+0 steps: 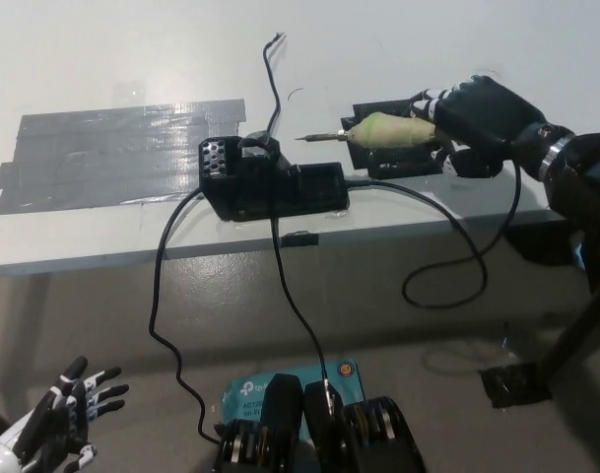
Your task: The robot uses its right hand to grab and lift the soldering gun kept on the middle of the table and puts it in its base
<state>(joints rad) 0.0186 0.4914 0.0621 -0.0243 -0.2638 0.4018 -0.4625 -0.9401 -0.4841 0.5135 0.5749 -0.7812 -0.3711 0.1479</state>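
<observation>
Head view shows the black right hand (472,113) at about 2 o'clock of the picture, with its fingers wrapped around the soldering gun (383,131). This tool has a thick, rounded handle of pale yellow-green colour, soft and foam-like in look, and a thin metal tip that points toward 9 o'clock. The tool lies almost level over a flat black square mat (398,148) on the table (132,59); I cannot tell if it touches the mat or is held just above it. A thin black cable (457,266) hangs from the hand side in a loop below the table edge.

At 9 o'clock from the tip, near but apart, stands the base (270,182), a black blocky box with a small perforated face on its left end and a darker raised part on top. Thin black wires (162,296) go from it down over the table edge, and one goes up toward 12 o'clock.

At 9 o'clock from the base, wide strips of grey duct tape (112,148), shiny and a little wrinkled, are stuck on the white, smooth table.

The white left hand (58,419) rests at 7 o'clock, low, well away from the table, empty and with fingers spread apart
</observation>
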